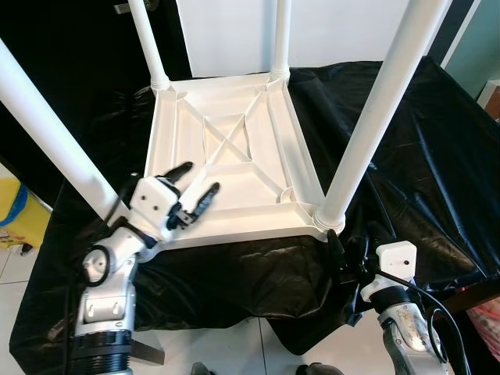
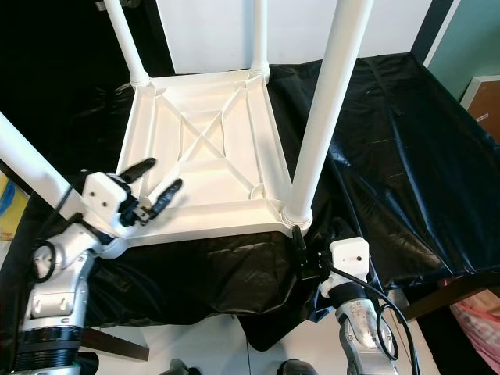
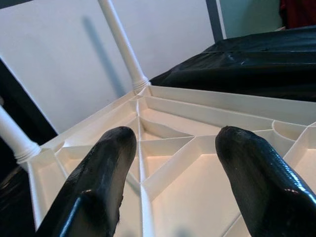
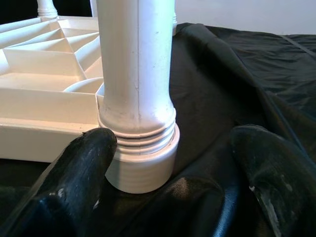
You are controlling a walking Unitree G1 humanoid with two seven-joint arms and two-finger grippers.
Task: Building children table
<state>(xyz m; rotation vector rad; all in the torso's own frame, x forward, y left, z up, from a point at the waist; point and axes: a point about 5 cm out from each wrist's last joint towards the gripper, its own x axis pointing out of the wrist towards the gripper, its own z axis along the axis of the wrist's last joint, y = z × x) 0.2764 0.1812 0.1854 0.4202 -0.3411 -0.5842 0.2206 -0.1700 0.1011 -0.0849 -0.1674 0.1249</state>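
Smooth white plastic table rests on glossy, crinkled black sheeting.

- Four upright legs ring the upturned tabletop; the near right leg and near left leg slant across the approach.
- Between the legs, the ribbed underside lies open from above; raised ribs cross it.
- The left gripper hovers there, fingers spread.
- The right gripper is open just in front of the near right leg's threaded base, black cloth bunched beneath.
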